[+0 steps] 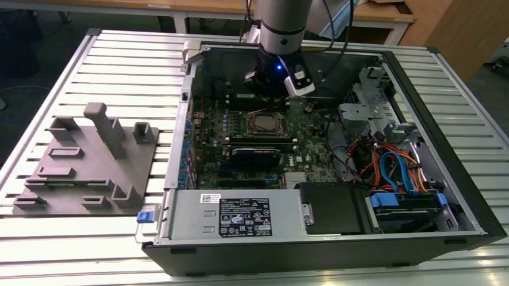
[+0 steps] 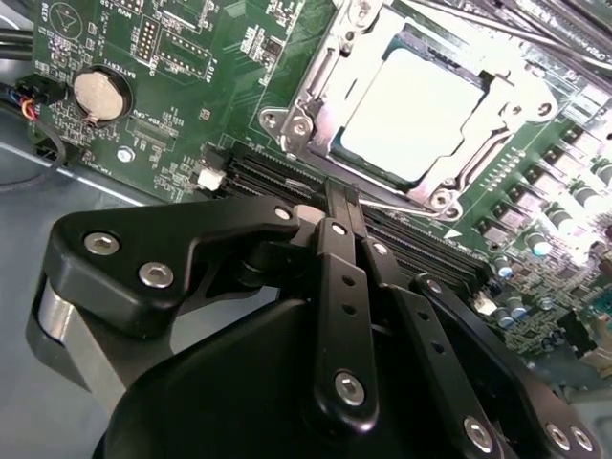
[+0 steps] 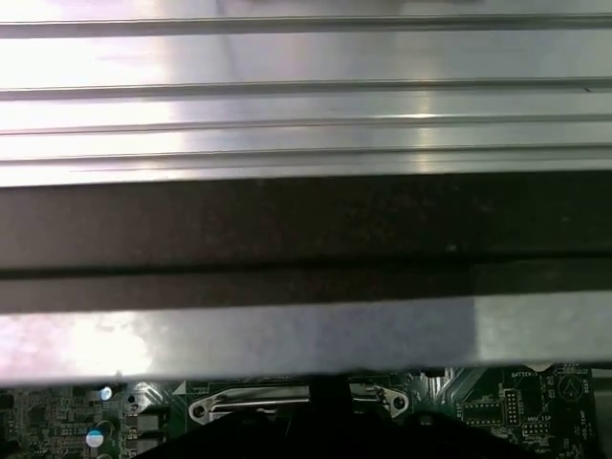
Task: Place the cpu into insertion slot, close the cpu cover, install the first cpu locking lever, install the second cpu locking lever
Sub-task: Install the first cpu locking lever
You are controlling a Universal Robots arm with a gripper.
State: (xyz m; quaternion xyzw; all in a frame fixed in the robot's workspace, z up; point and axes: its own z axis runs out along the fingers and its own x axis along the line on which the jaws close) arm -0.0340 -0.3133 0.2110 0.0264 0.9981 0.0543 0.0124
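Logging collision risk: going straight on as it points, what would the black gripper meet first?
The gripper likely meets the long black slots on the green motherboard, beside the silvery metal cpu cover; depth unclear.

Arm (image 1: 280, 24) upright w/ pincer (image 2: 342, 199) pointing down, fingers (image 2: 337, 287) pressed together.

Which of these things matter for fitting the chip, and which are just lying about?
In the job: cpu, cpu cover, gripper.
Just there: grey fixture block, coin battery, blue cables, power supply.
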